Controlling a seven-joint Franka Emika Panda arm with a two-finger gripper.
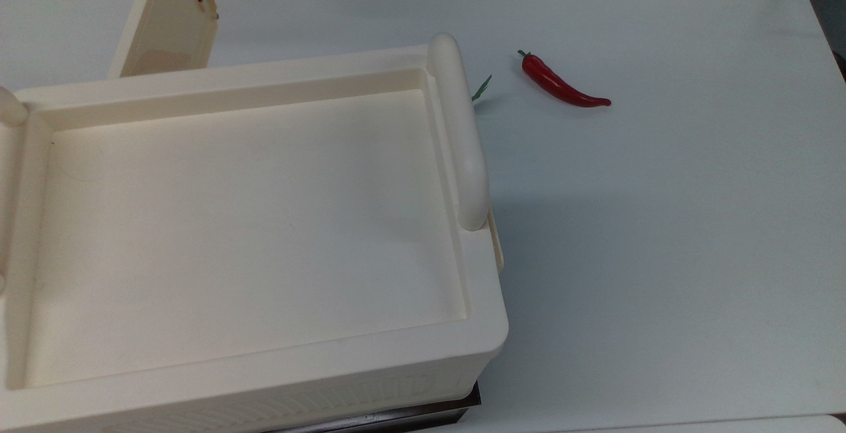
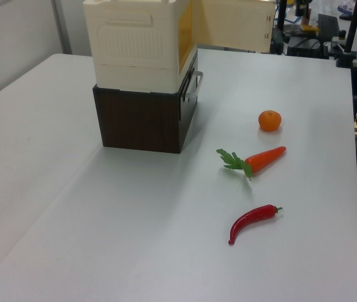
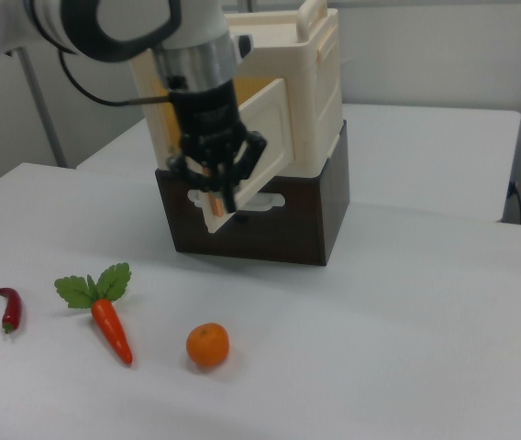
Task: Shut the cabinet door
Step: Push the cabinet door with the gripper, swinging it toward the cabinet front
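Note:
The cream cabinet [image 3: 311,82] stands on a dark brown base [image 3: 279,220]; its recessed top [image 1: 244,221] takes up the top view's left. The cabinet door [image 3: 265,137] hangs open, swung out from the front. It also appears in the top view's upper left as the cabinet door [image 1: 168,23] and at the left view's top as the cabinet door [image 2: 232,25], with reddish-brown latch marks on its free edge. In the right view my gripper [image 3: 215,203] points down at the door's free edge, in front of its lower corner.
On the white table [image 3: 380,321] lie a red chilli [image 3: 8,309], a carrot [image 3: 109,325] and an orange [image 3: 207,346], all on the door's side of the cabinet. A rounded bar handle [image 1: 459,135] runs along the cabinet top. Cluttered equipment stands beyond the table [image 2: 317,31].

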